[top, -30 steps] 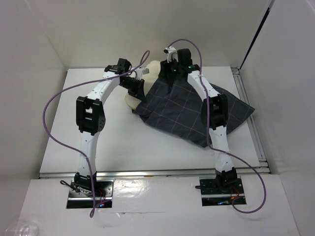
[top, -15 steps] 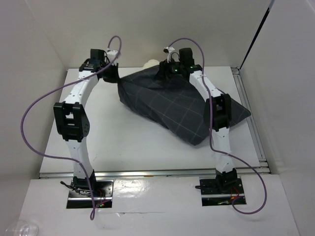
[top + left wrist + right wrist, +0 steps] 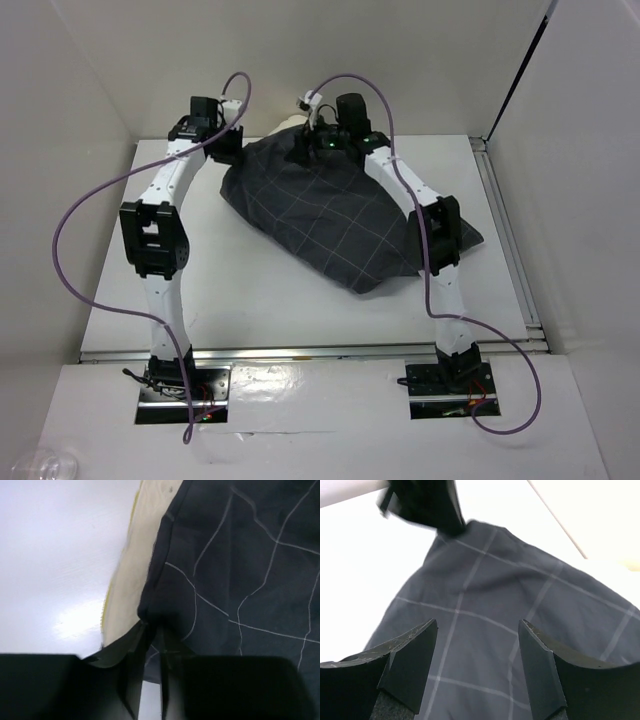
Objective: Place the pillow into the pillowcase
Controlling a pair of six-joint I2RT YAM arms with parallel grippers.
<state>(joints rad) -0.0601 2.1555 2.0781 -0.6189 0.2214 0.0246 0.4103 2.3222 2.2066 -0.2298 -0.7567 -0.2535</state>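
Observation:
The dark checked pillowcase (image 3: 320, 210) lies bulging at the middle back of the table, over most of the pillow. A little of the white pillow (image 3: 285, 128) shows at its far edge. In the left wrist view the cream pillow (image 3: 127, 575) with its yellow band sticks out beside the pillowcase (image 3: 240, 580). My left gripper (image 3: 226, 148) is at the case's far left corner, starting to open at its hem (image 3: 152, 630). My right gripper (image 3: 305, 150) is open and empty just above the case's far side (image 3: 478, 625). The pillowcase (image 3: 485, 605) fills much of that view.
White walls close in the table (image 3: 250, 290) at the back and left. A metal rail (image 3: 510, 250) runs along the right edge. The left gripper (image 3: 422, 502) shows at the top of the right wrist view, on the case's corner.
The left arm swung out to the far left with the case's edge, drawing the pillowcase over the pillow. The right gripper and the whole bundle shifted left.

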